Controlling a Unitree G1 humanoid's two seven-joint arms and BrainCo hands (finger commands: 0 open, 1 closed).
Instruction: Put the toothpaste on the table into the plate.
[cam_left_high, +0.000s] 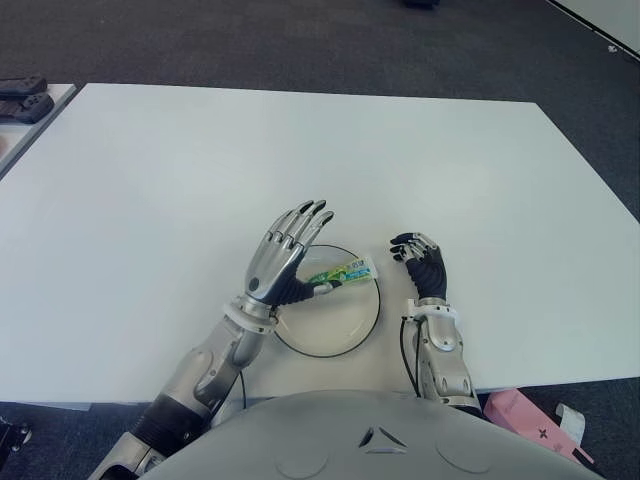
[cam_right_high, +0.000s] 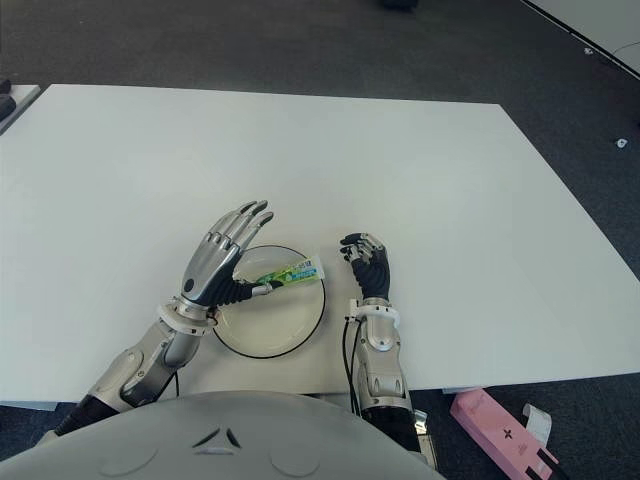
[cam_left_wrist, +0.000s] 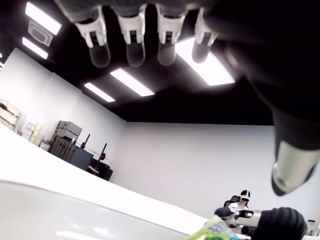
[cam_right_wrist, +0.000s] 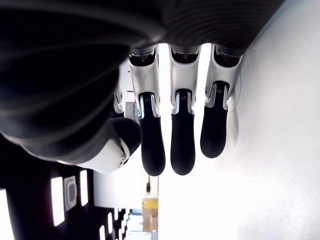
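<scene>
The toothpaste (cam_left_high: 345, 271), a green and white tube, lies tilted in the plate (cam_left_high: 340, 345) with its far end resting over the plate's right rim. My left hand (cam_left_high: 290, 245) hovers over the plate's left side with its fingers spread and straight, and its thumb sits close to the tube's near end. The left wrist view shows those fingers (cam_left_wrist: 135, 40) extended, with a bit of the tube (cam_left_wrist: 215, 231) beyond the thumb. My right hand (cam_left_high: 420, 258) shows just right of the plate, fingers curled and holding nothing.
The white table (cam_left_high: 300, 150) stretches wide around the plate. A pink box (cam_left_high: 525, 415) lies on the floor off the front right corner. Black devices (cam_left_high: 25, 100) sit on a side table at far left. A person (cam_left_wrist: 243, 199) sits far off.
</scene>
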